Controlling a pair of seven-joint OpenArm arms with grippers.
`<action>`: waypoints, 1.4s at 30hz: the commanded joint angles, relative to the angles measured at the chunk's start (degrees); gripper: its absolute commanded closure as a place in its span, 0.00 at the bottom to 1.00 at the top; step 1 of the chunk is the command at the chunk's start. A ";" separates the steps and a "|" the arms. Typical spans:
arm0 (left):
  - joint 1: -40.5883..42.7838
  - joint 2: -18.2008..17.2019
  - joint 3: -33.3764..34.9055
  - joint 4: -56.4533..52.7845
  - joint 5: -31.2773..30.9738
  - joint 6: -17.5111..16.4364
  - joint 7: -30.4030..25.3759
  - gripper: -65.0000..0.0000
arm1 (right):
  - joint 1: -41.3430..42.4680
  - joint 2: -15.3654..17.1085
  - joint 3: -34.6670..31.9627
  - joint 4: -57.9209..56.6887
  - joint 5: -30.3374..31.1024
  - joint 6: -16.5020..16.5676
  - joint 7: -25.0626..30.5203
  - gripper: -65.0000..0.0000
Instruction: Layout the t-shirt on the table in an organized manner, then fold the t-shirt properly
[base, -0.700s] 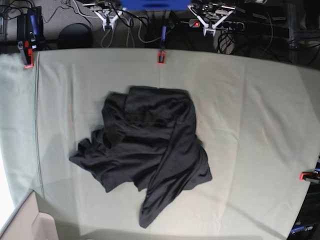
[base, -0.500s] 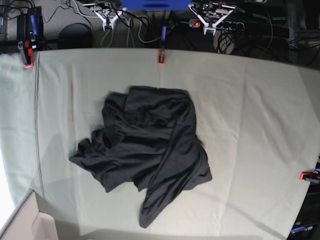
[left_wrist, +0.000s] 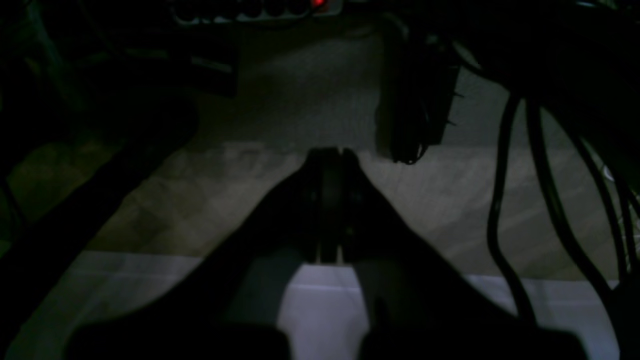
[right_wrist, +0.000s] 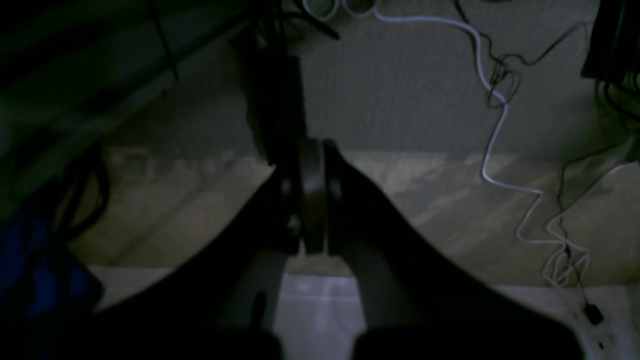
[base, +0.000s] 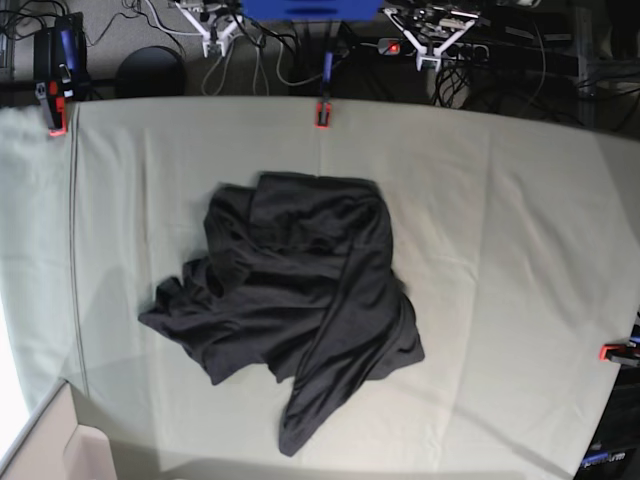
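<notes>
Lying crumpled on the table (base: 520, 250) well ahead of both parked arms, the t-shirt (base: 290, 300) is best spread by its hem corners, the left gripper (left_wrist: 331, 200) and right gripper (right_wrist: 312, 197) being pressed together, empty.

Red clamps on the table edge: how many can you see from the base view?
3. One red clamp at the far-left corner, one mid far edge, one on the right edge of the table. The near edge is cropped; others may be hidden.
</notes>
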 joint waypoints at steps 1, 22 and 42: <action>0.41 -0.50 -0.08 0.08 -0.14 0.01 -0.03 1.00 | -0.03 0.08 -0.23 0.01 0.39 -0.67 -0.29 1.00; 0.32 0.82 0.10 0.17 -0.14 -0.34 0.14 0.99 | -3.45 1.04 -0.14 14.82 0.47 -0.67 -17.25 1.00; 16.67 -5.25 -0.16 23.81 -0.23 -0.43 0.49 1.00 | -22.18 3.68 -0.23 32.67 0.47 -0.67 -6.62 1.00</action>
